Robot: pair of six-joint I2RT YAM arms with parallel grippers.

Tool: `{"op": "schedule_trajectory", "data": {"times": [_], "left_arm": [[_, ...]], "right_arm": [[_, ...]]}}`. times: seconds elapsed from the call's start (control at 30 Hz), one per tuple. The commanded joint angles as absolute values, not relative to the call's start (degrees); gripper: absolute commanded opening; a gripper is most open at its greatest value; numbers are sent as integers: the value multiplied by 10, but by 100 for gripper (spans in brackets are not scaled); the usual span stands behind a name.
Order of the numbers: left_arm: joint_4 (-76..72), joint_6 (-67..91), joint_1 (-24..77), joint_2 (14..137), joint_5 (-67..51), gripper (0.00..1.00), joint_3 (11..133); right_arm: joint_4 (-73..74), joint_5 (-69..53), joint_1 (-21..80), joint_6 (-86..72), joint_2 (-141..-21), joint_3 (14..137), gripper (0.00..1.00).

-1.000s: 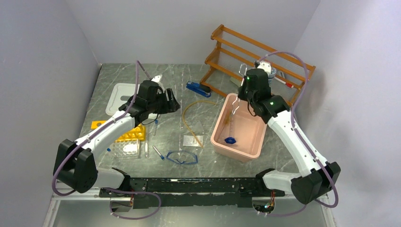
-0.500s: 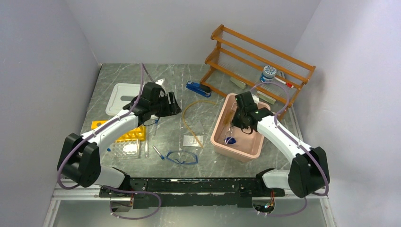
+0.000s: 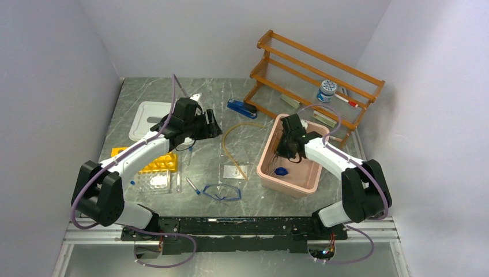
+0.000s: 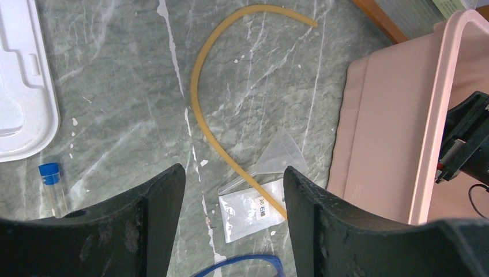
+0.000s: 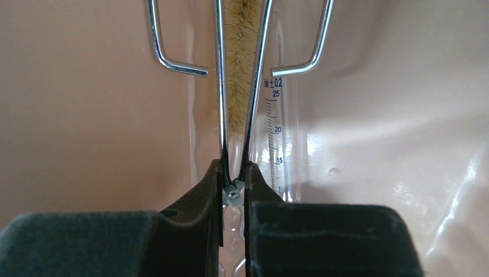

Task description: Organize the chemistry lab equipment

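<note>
My right jaws (image 5: 233,173) sit low inside the bin (image 5: 86,115), pressed together on the stem of a wire holder (image 5: 221,86). Its two prongs run straight out ahead of them. A brush (image 5: 237,52) and a graduated glass tube (image 5: 277,133) lie just beyond, parallel to the prongs. I cannot tell whether the holder touches the bin floor, but I judge that arm only needs to let go. The next pick turns on the other side. My left jaws (image 4: 233,170) hang spread wide above the surface (image 4: 115,115), holding nothing, and the tubing (image 4: 193,86) passes through the gap between them. It is no straight piece: it arcs away ahead of the jaws and bends back toward their right. Its near leg runs diagonally across the gap, over the edge of the packet (image 4: 251,210) and across the funnel (image 4: 282,153). A capped tube (image 4: 52,184) lies outside the left finger, well apart from the tubing. The left arm is plainly the nearer one, so I would turn the wrist square to that diagonal leg before going down.
</note>
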State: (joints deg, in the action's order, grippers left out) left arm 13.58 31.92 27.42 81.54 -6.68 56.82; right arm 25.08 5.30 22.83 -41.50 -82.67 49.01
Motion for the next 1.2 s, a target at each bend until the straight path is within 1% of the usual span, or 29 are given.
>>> {"op": "schedule_trajectory", "data": {"times": [0.0,0.07,0.13,0.2,0.27,0.47,0.67,0.83,0.97,1.07,1.17], "left_arm": [[143,319,270,813,-61,67,589],[142,319,270,814,-61,67,589],[144,320,270,816,-61,67,590],[147,319,269,818,-60,67,594],[149,318,269,818,-59,67,596],[152,313,270,817,-56,67,599],[154,310,270,809,-42,67,596],[148,308,270,791,-31,69,581],[136,339,270,768,-9,74,563],[165,355,270,753,27,77,563],[213,337,270,741,75,84,576]], "right_arm": [[210,50,226,-415,-833,480,4],[201,47,228,-412,-837,477,10],[190,40,229,-408,-834,474,19],[188,48,230,-408,-825,472,31],[197,63,230,-408,-818,476,36],[251,94,230,-398,-788,515,36],[299,114,230,-369,-746,583,36],[305,117,251,-312,-746,653,39],[284,122,306,-263,-783,714,43],[281,128,356,-227,-842,770,45],[291,123,397,-215,-916,810,45]]}}
